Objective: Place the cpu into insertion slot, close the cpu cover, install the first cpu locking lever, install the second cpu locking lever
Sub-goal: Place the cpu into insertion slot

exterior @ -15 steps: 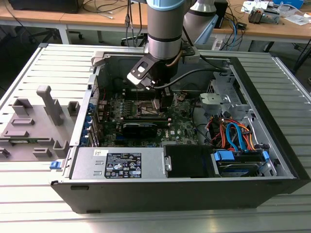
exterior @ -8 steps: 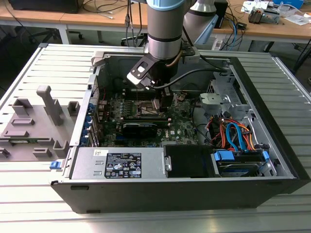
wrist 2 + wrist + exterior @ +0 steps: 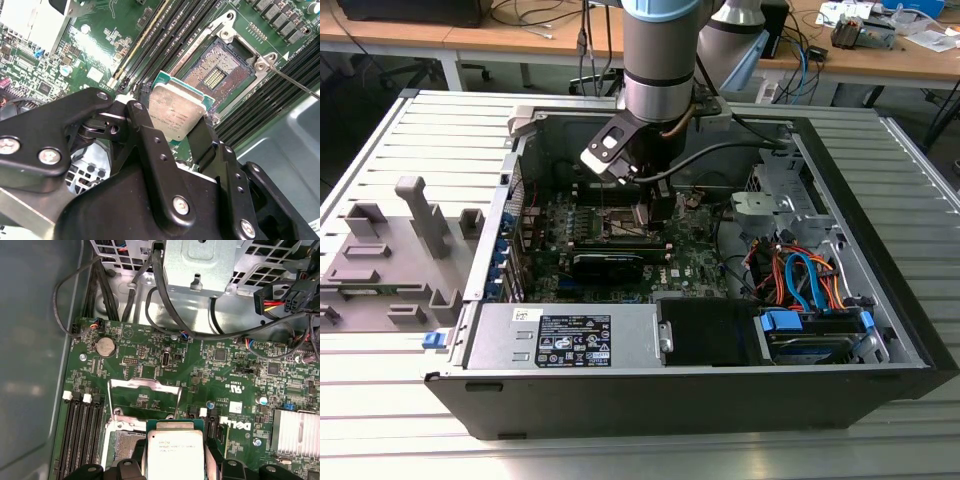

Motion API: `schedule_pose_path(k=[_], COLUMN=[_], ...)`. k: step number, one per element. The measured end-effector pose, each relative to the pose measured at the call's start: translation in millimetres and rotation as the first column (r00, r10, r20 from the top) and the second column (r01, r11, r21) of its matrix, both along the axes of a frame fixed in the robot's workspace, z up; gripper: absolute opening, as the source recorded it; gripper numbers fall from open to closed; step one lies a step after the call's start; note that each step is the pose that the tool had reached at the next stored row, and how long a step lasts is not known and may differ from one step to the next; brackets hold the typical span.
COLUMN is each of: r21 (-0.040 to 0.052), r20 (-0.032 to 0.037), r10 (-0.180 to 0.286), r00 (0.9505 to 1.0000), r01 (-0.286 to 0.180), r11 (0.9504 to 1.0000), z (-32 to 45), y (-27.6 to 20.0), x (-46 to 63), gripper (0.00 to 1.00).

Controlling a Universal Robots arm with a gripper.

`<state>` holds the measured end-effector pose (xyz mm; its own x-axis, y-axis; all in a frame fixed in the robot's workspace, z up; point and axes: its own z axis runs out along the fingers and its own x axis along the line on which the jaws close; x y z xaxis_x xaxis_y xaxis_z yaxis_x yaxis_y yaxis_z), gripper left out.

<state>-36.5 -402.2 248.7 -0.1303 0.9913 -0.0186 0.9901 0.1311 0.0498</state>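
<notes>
1. While the gripper [image 3: 172,127] hangs inside the open case [image 3: 880,300], its fingers [image 3: 145,130] are clenched on the cpu [image 3: 177,111], pinching two opposite edges. The metal top faces up in both wrist views.
2. Slot [image 3: 216,75] lies just ahead of the fingertips and below them, its contact field bare. The cpu overlaps the slot's nearest corner and is not seated. Height above the slot: cannot tell.
3. Cover [image 3: 142,385] is swung up and back, on the gripper's side of the slot, so the way down is open. A thin lever [image 3: 295,81] stands off to one side of the slot, unlatched.
4. Risk, judged: the cpu sits offset from the slot centre. Lowered like this, one edge would land on the silver rim and the chip would tip in crooked, bending contacts.
5. Risk: the hold is on thin edges only. A small slip would drop the cpu tilted onto the bare contacts.
6. Risk: the fingers reach past the cpu's sides, with the rim and the long black memory slots [image 3: 165,37] close by. They could strike these before the chip is flat.
7. Risk: a nudge to the raised cover could drop it onto the gripper.
</notes>
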Motion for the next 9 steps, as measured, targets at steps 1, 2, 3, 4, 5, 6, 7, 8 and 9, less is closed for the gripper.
schedule_pose_path(k=[1,2,3,4,5,6,7,8,9], r21=[0.0000,0.0000,0.0000,0.0000,0.0000,0.0000,0.0000,0.0000,0.0000], r20=[0.0000,0.0000,0.0000,0.0000,0.0000,-0.0001,0.0000,-0.0001,-0.0001], r10=[-0.003,-0.006,-0.008,-0.009,-0.013,-0.015,-0.018,-0.019,-0.021], r00=[1.0000,1.0000,1.0000,1.0000,0.9999,0.9999,0.9998,0.9998,0.9998], r01=[0.003,0.006,0.008,0.009,0.013,0.015,0.018,0.019,0.021], r11=[1.0000,1.0000,1.0000,1.0000,0.9999,0.9999,0.9998,0.9998,0.9998], z=[0.0,0.0,0.0,0.0,0.0,0.0,0.0,0.0,0.0], y=[0.0,0.0,0.0,0.0,0.0,0.0,0.0,0.0,0.0], x=[0.0,0.0,0.0,0.0,0.0,0.0,0.0,0.0,0.0], gripper=[0.55,0.55,0.55,0.55,0.55,0.55,0.55,0.55,0.55])
